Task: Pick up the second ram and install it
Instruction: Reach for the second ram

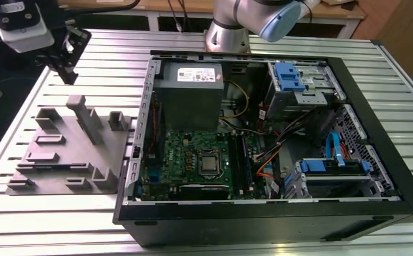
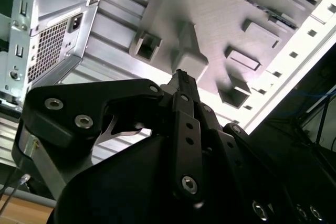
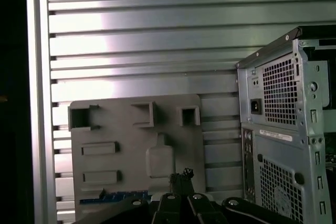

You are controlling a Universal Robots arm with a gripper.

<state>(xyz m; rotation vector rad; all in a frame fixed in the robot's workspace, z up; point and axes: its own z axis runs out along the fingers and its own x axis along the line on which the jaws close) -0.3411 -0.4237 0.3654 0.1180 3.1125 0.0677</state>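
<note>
Thin dark-blue strip of the second ram (image 3: 113, 196) in the first wrist view, standing in slots on the grey parts holder (image 3: 126, 150). Pincer (image 3: 181, 174) pressed narrow, empty, upper left in the exterior view. Pale power-supply label (image 1: 199, 74), print unreadable, inside the open computer case (image 1: 263, 224) on the slatted desk (image 1: 50, 224).

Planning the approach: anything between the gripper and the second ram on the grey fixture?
Nothing visible. In the first wrist view the gripper hangs over the grey fixture, and the second ram shows as a blue edge on it near the gripper's tip, with nothing between them.
</note>
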